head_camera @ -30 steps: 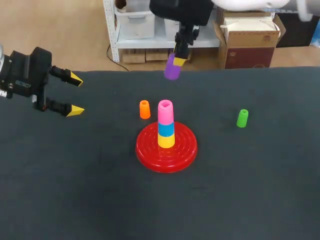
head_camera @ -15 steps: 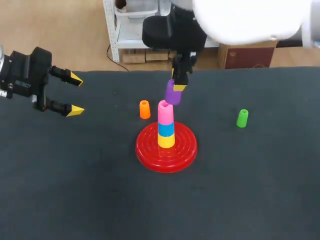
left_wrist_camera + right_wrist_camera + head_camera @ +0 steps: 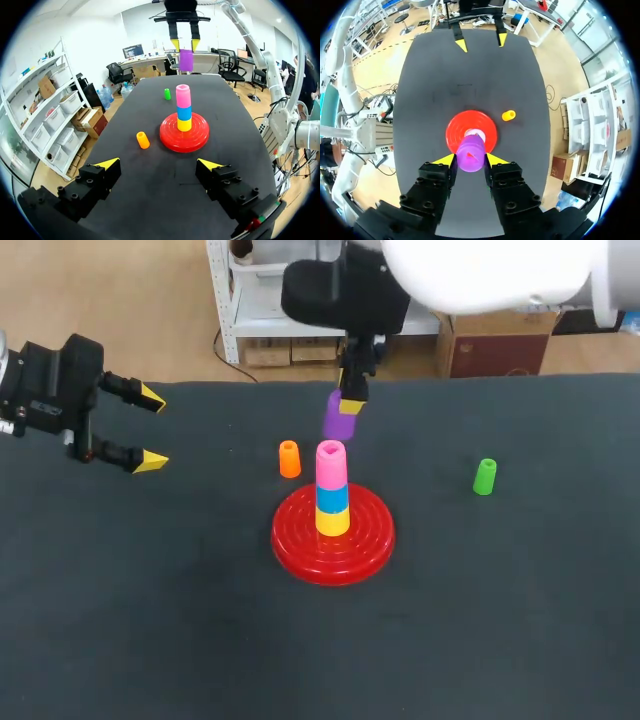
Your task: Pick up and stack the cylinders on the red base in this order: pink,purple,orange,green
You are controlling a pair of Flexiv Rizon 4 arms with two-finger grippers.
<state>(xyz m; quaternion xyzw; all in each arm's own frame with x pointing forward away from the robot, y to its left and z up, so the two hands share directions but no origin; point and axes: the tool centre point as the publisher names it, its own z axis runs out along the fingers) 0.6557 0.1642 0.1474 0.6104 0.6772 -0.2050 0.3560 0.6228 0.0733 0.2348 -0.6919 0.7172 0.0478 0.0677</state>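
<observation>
This is looking like a robotics lab: the left arm (image 3: 45, 395) and right arm (image 3: 480, 270) are hanging over a dark table (image 3: 150, 620), while shelves (image 3: 45, 115), cardboard boxes (image 3: 495, 335), office chairs (image 3: 120, 75) and a monitor (image 3: 135, 50) are standing around.

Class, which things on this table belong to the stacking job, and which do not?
Job: round red plastic base; pink plastic cylinder; purple cylinder; orange cylinder; green cylinder.
Outside the order: blue cylinder, yellow cylinder, both beneath the pink.
</observation>
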